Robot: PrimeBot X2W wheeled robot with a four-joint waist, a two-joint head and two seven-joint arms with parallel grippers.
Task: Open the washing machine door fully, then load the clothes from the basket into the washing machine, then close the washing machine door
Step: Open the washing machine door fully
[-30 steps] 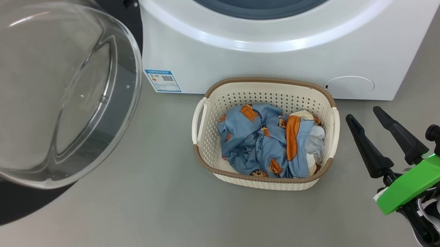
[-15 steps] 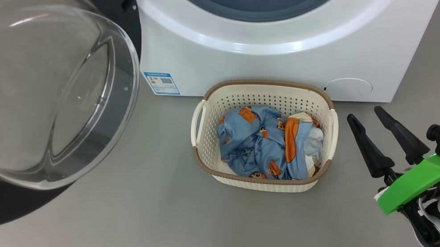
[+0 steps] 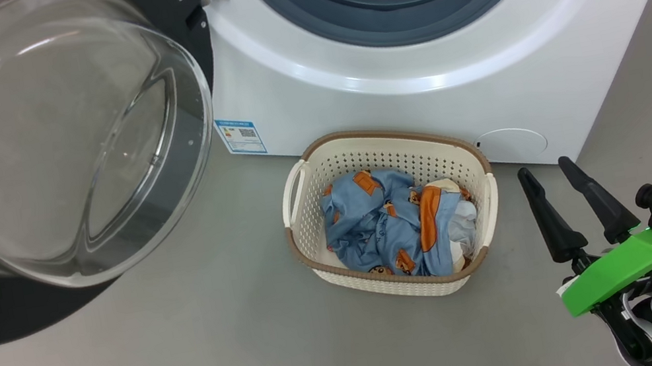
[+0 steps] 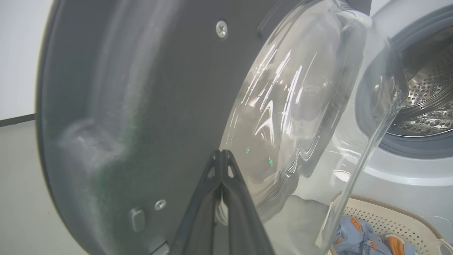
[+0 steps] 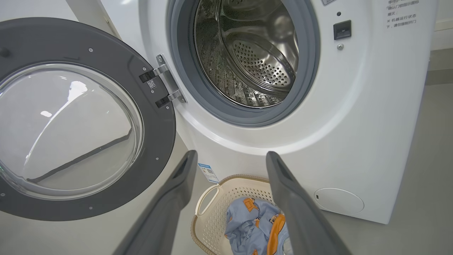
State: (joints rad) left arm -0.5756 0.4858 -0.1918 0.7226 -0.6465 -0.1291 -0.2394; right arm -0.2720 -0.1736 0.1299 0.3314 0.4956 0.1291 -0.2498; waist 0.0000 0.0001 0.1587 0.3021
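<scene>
Washing machine door (image 3: 57, 143) swung wide: step one looks done. Clothes (image 3: 390, 225) all in basket (image 3: 388, 135), on floor at foot of washing machine (image 3: 415, 80); drum (image 5: 247, 53) empty. Loading and closing left. Left gripper (image 4: 221, 153) clenched, empty, near door's inner face. Right gripper (image 3: 543, 166) spread, empty, beside basket.

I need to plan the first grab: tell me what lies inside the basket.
The basket holds the clothes: crumpled light blue fabric with orange patches, plus white cloth on the right. Whatever lies beneath them is hidden.
</scene>
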